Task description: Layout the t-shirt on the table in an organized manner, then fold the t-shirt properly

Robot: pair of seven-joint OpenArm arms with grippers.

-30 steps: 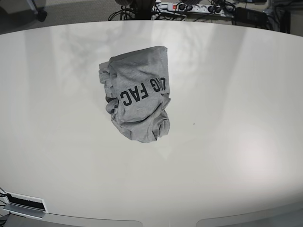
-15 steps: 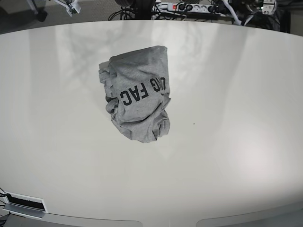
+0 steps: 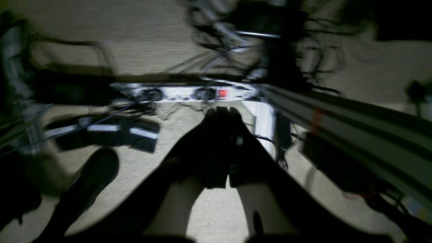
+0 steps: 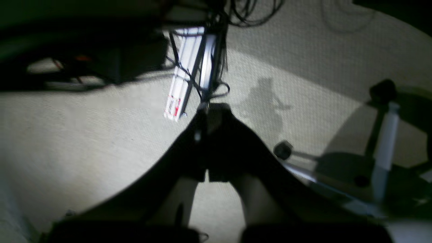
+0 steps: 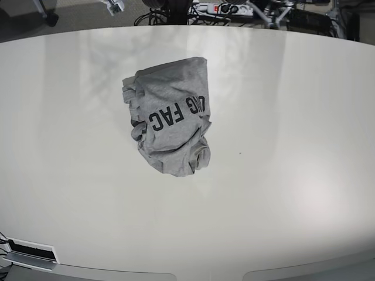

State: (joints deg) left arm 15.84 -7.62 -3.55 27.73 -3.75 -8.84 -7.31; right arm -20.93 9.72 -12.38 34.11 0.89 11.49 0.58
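**Readable lettering: one print only**

The t-shirt lies crumpled on the counter, and its upper face bears black block capitals. From the base view they run upside down and slanting; the letters "FAC" read clearly, and before them a partly folded-in group looks like "ING", though its first letter is cut off by a crease. In the wrist views, the power strip and the white rail show red marks too blurred to read.
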